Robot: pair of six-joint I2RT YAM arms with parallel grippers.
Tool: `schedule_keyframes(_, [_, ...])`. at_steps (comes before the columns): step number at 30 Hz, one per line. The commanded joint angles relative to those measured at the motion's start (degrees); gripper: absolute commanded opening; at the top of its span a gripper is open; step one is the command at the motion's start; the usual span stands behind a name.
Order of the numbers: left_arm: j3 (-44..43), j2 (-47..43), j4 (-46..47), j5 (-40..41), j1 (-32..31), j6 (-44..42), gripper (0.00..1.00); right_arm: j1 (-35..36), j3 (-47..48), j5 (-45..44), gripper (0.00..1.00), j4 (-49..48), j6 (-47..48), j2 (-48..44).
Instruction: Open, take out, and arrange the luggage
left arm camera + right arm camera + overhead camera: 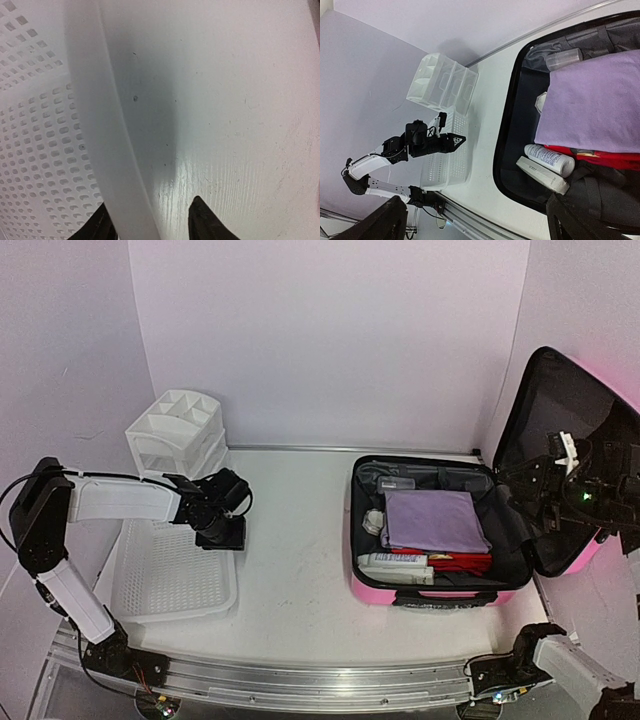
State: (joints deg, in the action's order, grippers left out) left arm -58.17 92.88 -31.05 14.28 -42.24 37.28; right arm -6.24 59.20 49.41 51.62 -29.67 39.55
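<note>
With the luggage [372, 590] lying open on the bench [300, 580], unpacking is probably starting: the right end effector [477, 221] is hovering by the lid [560, 410], fingers apart, the left end effector [150, 226] is straddling the basket [116, 150] rim, also apart, and the right one is likely needing to lower onto the purple cloth [435, 520].

Pink luggage [430, 592] lies open on the table's right, lid upright.

Luggage [372, 590] right, towel [435, 520] inside; basket [165, 575] left, drawer organizer [178, 430] behind it.
</note>
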Motion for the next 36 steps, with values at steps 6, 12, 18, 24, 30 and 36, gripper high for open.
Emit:
schedule_keyframes(6, [-0.6,-1.2,0.7,-4.1,-9.1,-1.4,0.32,2.8,4.6,-3.6,0.98,5.5,7.5,10.9])
schedule_keyframes(12, [0.6,-1.6,0.4,-6.1,-14.0,-3.9,0.22,20.6,5.5,-18.5,0.98,5.3,10.2,18.2])
schedule_keyframes(18, [-0.2,-2.0,0.9,-8.5,-18.8,-17.9,0.15,28.1,6.8,-28.4,0.98,5.4,9.8,24.7])
schedule_keyframes(24, [1.9,-4.1,0.9,-12.4,-20.5,-25.4,0.12,28.2,6.7,-36.2,0.98,7.7,9.7,26.8])
schedule_keyframes(30, [8.0,-9.9,4.1,-11.8,-27.8,-33.6,0.10,28.1,5.1,-35.5,0.98,7.4,9.3,27.2])
schedule_keyframes(36, [9.4,-12.7,6.2,-14.1,-30.1,-41.8,0.19,28.2,3.8,-36.7,0.98,7.4,11.2,27.9])
